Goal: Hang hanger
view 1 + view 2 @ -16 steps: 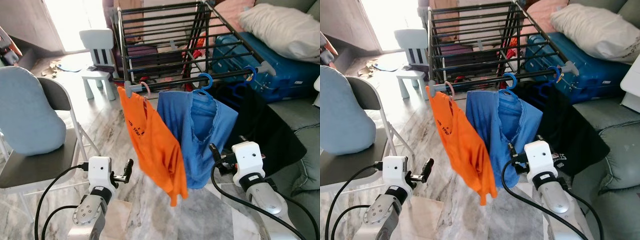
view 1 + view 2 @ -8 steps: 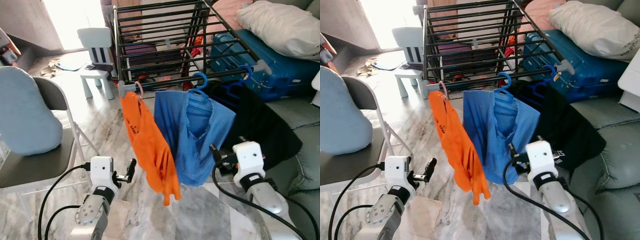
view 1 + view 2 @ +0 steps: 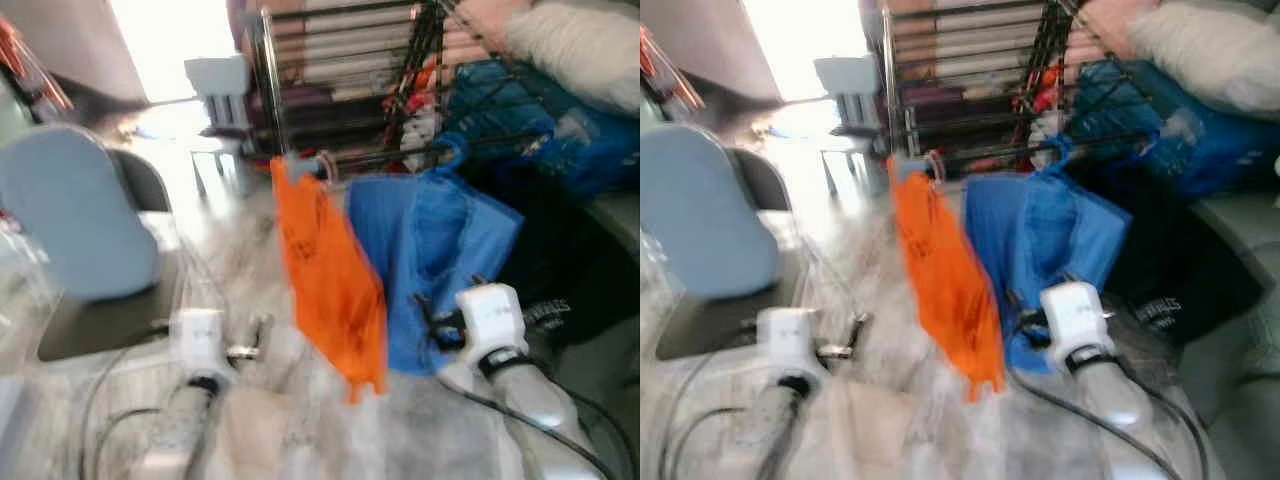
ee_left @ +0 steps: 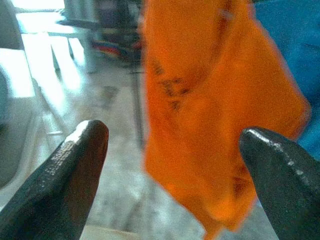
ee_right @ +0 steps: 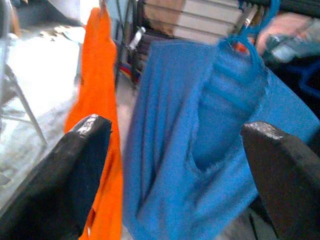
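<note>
The orange shirt (image 3: 328, 280) and blue shirt (image 3: 430, 250) hang on the rack (image 3: 350, 90), so both grippers, left (image 4: 170, 150) and right (image 5: 175, 145), wait near with fingers spread wide, grasping nothing.

Three shirts (image 3: 400, 270) on rack (image 3: 340, 90), chair (image 3: 90, 240) left, suitcase (image 3: 560, 130) right

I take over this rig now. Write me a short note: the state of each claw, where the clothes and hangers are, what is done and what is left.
Left claw: open, holds nothing, low in front of the orange shirt.
Right claw: open, holds nothing, facing the blue shirt.
All three shirts hang on hangers from the front bar of the black drying rack, orange on the robot's left, blue in the middle and black on its right; the blue hanger is hooked on the bar.
Done: all three hangers appear hung.
Left: nothing in hand. The head views are blurred, so confirm the hooks sit firmly.
</note>
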You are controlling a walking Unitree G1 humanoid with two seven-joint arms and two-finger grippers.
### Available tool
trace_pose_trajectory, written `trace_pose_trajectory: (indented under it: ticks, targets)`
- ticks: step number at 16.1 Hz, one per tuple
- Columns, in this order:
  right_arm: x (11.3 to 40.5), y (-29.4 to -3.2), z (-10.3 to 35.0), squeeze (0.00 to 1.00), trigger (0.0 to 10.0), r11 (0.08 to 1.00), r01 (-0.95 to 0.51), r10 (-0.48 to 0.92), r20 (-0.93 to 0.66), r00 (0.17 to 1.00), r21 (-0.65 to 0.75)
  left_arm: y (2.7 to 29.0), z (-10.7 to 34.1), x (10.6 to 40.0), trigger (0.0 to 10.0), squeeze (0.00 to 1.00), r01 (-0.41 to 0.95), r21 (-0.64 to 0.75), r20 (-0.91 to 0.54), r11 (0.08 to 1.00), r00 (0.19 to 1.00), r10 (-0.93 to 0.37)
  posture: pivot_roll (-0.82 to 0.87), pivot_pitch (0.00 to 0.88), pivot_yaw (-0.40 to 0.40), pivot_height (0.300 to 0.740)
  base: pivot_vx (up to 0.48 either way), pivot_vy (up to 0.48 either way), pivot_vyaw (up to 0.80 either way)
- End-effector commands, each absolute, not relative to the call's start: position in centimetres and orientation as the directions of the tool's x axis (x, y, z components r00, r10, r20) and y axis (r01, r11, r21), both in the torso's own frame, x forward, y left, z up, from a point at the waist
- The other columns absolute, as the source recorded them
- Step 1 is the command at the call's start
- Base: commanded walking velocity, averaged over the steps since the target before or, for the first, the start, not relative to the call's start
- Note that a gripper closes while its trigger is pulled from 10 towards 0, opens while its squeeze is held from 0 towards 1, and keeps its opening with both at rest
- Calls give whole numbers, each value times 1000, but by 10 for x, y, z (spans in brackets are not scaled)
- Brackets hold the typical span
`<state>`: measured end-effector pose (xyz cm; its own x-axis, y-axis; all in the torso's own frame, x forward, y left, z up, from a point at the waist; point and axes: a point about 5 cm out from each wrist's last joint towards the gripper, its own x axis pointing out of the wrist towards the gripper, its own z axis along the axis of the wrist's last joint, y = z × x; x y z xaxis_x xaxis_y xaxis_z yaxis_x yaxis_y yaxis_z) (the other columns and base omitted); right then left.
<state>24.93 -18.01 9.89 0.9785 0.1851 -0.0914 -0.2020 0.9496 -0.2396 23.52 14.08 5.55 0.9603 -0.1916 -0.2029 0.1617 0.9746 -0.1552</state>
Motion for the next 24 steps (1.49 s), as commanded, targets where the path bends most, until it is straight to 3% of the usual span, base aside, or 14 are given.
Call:
trace_pose_trajectory:
  ticks: [1, 8, 18, 24]
  targets:
    - [250, -174, 101, 0, 10000, 951, -216, 204, -76, 976, -220, 149, 57, 237, 10000, 0, 152, -129, -210, 980, 962, -177, -133, 0, 67, 740, 0, 0, 0]
    - [250, -168, 98, 0, 10000, 949, -251, 237, -94, 967, -191, 146, 62, 237, 10000, 0, 191, -135, -170, 972, 962, -213, -133, 0, 66, 740, 37, 0, 0]
    - [257, -166, 101, 0, 10000, 947, -256, 244, -84, 966, -193, 144, 64, 236, 10000, 0, 207, -154, -155, 966, 961, -230, -133, 0, 66, 740, 394, 0, 0]
    - [258, -166, 100, 0, 10000, 949, -250, 238, -87, 967, -189, 144, 62, 236, 10000, 0, 203, -165, -167, 965, 959, -230, -133, 0, 66, 740, 384, 284, 0]
